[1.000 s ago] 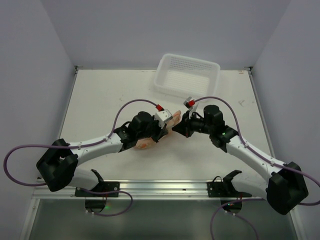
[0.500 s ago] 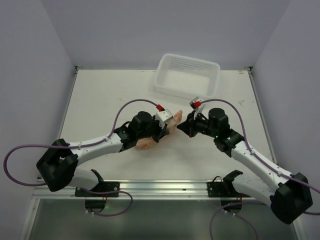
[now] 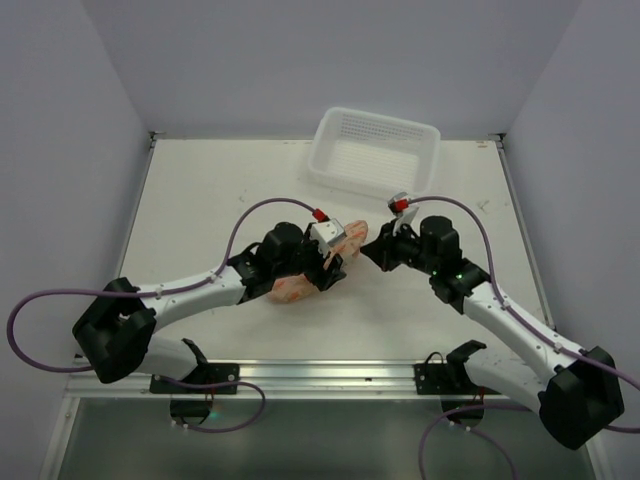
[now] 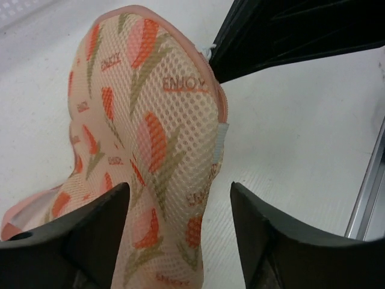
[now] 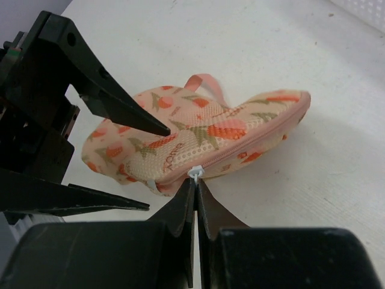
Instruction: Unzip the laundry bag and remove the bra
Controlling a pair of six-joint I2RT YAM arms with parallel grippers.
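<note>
Lavender-walled white table (image 3: pixel 200 200): left end effector (image 4: pixel 178 188) gapes around the laundry bag (image 4: pixel 150 120), right end effector (image 5: pixel 196 182) pinches its zipper pull (image 5: pixel 196 173).

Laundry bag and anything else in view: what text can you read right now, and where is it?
"ENJOY": orange print on the mesh of the laundry bag, near its zipper edge, left wrist view.
Other small orange words scattered over the bag: too blurred to read in either wrist view.
White zipper pull and white basket: no text visible.
</note>
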